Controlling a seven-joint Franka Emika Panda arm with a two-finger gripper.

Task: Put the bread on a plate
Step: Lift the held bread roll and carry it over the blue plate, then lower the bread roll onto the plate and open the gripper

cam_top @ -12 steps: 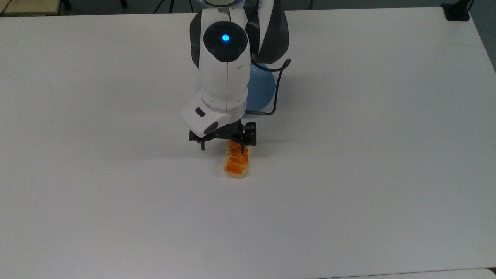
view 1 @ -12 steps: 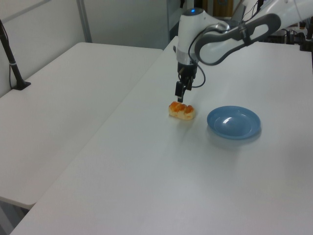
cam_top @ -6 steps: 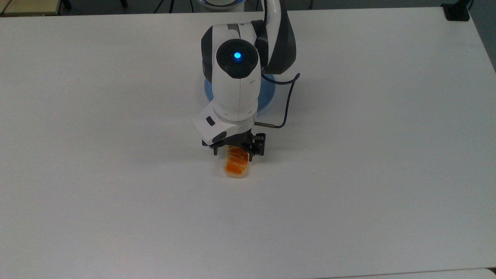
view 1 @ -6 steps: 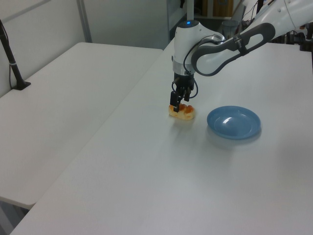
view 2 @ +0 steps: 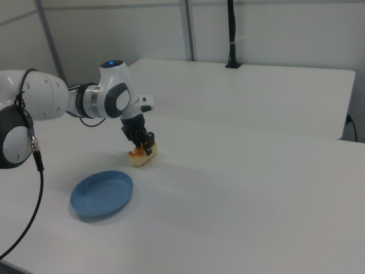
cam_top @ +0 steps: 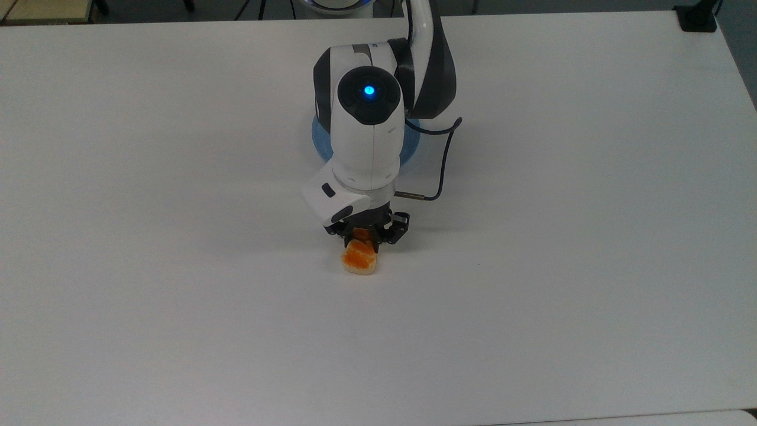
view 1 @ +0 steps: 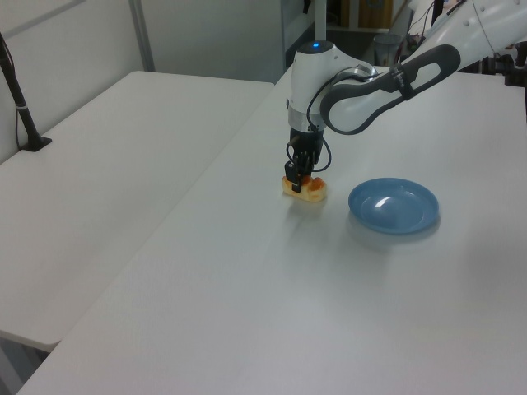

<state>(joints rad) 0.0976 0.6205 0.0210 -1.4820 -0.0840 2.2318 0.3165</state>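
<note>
Over the last second the claw has come down from just above the bread until its fingers straddle the loaf, one on each long side; the loaf has not shifted on the bench and the plate has stayed put and bare. The descent therefore reads as the end of the approach: the grasp is being set, and lift and transfer are not yet done. The fingers sit against the bread's sides, and they already pinch it. In the top view the bread lies near the middle of the bench, its far half hidden beneath the claw, while the plate lies toward the far edge, mostly covered by the arm. In the right view the bread lies flat on the bench, apart from the plate, which sits nearer the camera. The arm reaches over the plate from the far side, its last link vertical, the wrist straight above the loaf and the claw pointing straight down.
</note>
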